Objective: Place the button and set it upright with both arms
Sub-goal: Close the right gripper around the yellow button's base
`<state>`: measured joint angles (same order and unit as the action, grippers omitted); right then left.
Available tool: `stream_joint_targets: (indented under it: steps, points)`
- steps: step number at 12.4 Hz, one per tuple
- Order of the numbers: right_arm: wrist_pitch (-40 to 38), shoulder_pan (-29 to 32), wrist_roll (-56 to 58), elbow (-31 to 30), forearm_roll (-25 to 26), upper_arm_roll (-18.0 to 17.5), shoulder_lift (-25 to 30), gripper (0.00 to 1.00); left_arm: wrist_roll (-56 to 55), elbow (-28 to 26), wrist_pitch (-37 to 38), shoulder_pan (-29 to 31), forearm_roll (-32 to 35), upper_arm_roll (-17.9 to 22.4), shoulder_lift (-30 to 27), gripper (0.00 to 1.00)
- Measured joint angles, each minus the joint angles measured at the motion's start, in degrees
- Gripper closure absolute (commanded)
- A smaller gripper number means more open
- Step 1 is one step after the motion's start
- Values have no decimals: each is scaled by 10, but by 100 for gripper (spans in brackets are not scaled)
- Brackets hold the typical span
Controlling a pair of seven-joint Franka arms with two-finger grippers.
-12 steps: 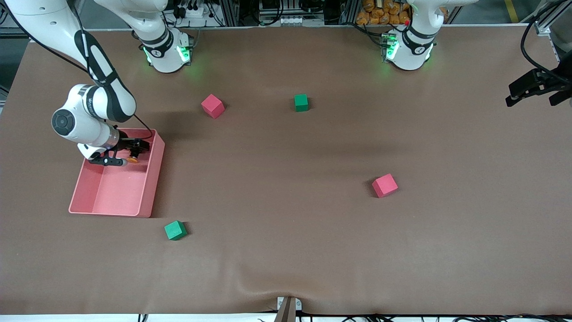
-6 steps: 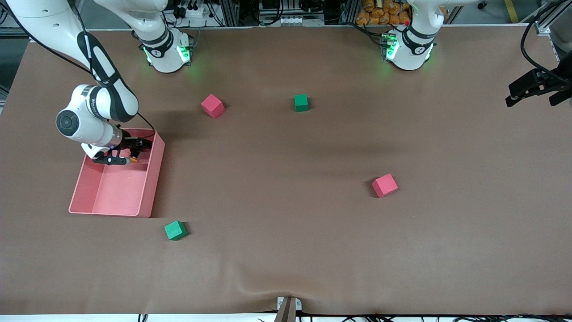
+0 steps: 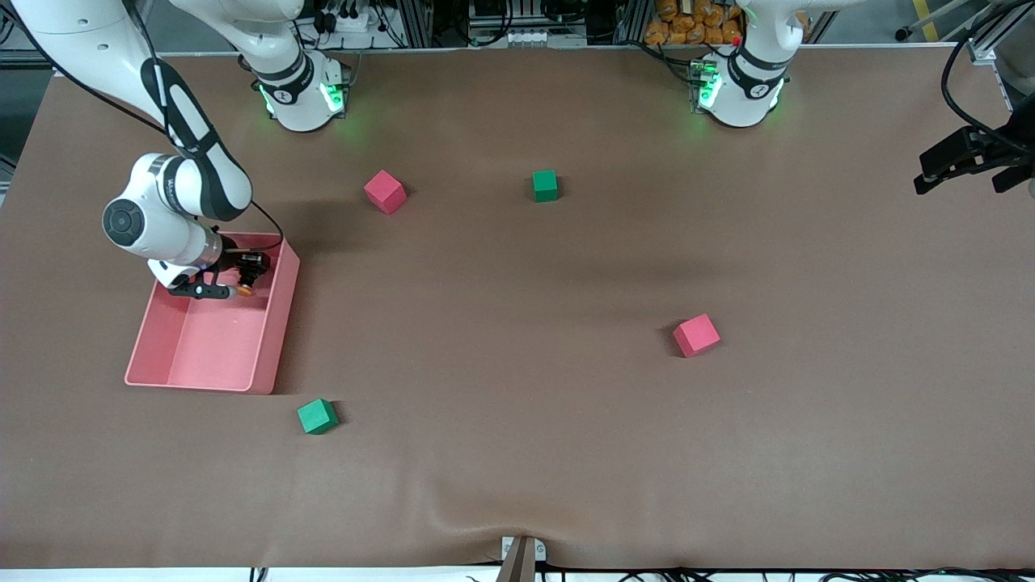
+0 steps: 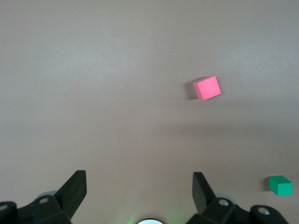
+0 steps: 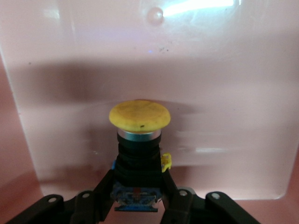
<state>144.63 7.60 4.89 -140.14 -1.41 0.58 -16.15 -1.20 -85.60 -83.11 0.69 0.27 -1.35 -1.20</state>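
Note:
The button [image 5: 139, 140] has a round orange cap and a black body. My right gripper [image 5: 138, 186] is closing on its body, and the cap points away from the palm. In the front view the right gripper [image 3: 239, 276] is at the button [image 3: 241, 289] inside the pink tray [image 3: 280, 315], at the tray's end nearest the robots' bases. The tray's pink floor [image 5: 215, 93] fills the right wrist view. My left gripper [image 3: 966, 158] waits in the air over the left arm's end of the table. In the left wrist view the left gripper [image 4: 138, 189] is open and empty.
Two pink cubes [image 3: 385, 191] [image 3: 696, 335] and two green cubes [image 3: 545, 185] [image 3: 317, 416] lie scattered on the brown table. The left wrist view shows a pink cube [image 4: 207, 87] and a green cube [image 4: 280, 185].
My right gripper was open and is now closing on the button in the tray. The left arm has not moved.

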Motion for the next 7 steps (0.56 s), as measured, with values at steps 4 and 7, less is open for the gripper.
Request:
stream_joint_targets:
  steps: [4, 7]
  points:
    - [0, 0, 0, 0, 0, 0, 0, 100, 0, 0, 0, 0, 0, 0, 0, 0]
    - [-9, -4, 0, 11, 0, -2, 2, 100, 0, 0, 0, 0, 0, 0, 0, 0]
